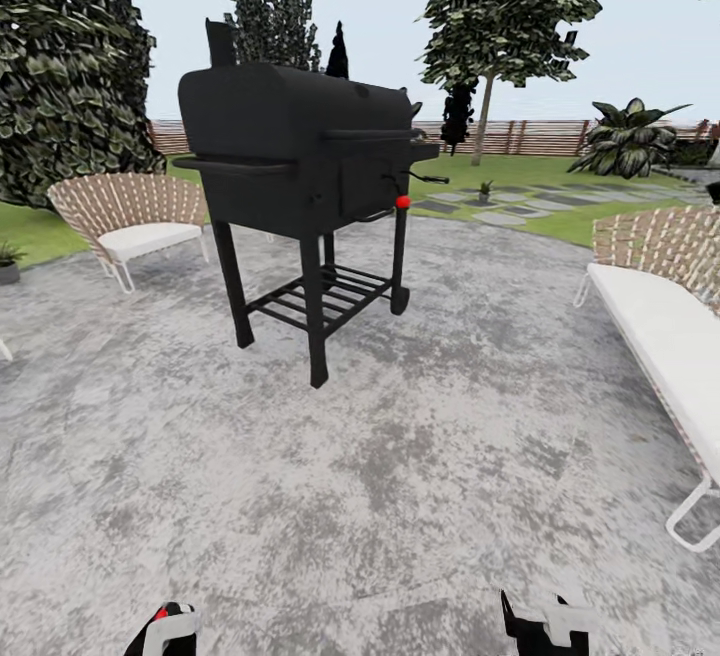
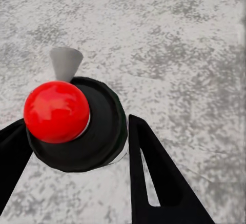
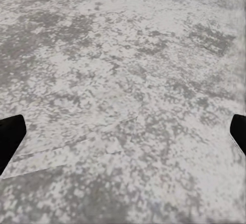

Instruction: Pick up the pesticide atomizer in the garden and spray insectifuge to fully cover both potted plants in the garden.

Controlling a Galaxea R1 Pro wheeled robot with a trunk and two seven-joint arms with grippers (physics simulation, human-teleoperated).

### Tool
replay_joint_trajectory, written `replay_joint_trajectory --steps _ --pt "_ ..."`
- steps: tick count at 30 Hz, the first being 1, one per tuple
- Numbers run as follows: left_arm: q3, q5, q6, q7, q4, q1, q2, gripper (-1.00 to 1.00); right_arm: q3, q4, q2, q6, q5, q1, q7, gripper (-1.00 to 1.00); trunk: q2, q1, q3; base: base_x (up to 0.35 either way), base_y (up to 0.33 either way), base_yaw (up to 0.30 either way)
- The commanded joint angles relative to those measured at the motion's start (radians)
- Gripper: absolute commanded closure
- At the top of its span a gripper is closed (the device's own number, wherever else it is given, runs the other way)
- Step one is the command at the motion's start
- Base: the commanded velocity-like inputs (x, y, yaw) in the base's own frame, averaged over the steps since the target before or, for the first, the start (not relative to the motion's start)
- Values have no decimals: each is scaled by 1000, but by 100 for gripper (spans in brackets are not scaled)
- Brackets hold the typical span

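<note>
A black barbecue grill (image 1: 310,166) on four legs stands in the middle of a round, mottled grey patio (image 1: 400,476), directly ahead and blocking the straight line toward the lawn (image 1: 520,176) behind it. A wicker chair (image 1: 130,216) with a white cushion sits to the grill's left, and a wicker bench (image 1: 665,316) with a white cushion runs along the right edge. Beyond the patio lie grey stepping stones (image 1: 500,218), with a small leafy plant (image 1: 486,189) among them, too far to make out clearly. A brown slatted fence (image 1: 540,136) closes the back, with trees (image 1: 505,16) and a broad-leaved bush (image 1: 628,141) before it.

At the bottom of the head view, the left pincer (image 1: 165,633) and right pincer (image 1: 545,624) hang low over the paving.

In the left wrist view, the left pincer (image 2: 77,147) is pinching the atomizer (image 2: 77,126), a dark round body seen from above with a red cap and a pale nozzle, between its two black fingers (image 2: 154,172).

In the right wrist view, the right pincer (image 3: 123,137) is spread wide, its fingertips (image 3: 10,137) at opposite edges, with bare paving between them.
</note>
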Motion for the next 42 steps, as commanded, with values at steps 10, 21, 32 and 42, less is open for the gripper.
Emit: replay_joint_trajectory --steps 10,21,32,42 --pt "2 4 -3 2 1 0 0 100 -1 1 0 -3 0 -1 -1 -100 0 0 -1 283 0 -300" --pt "3 5 -3 4 2 0 0 100 -1 0 0 -3 0 -1 -1 -100 0 0 -1 336 0 -300" --pt "4 6 -3 6 2 0 0 100 -1 0 0 -3 0 -1 -1 -100 0 0 -1 338 0 -267" --pt "4 7 -3 9 2 0 0 100 0 0 0 -3 1 -1 2 -100 0 0 -1 339 0 -27"
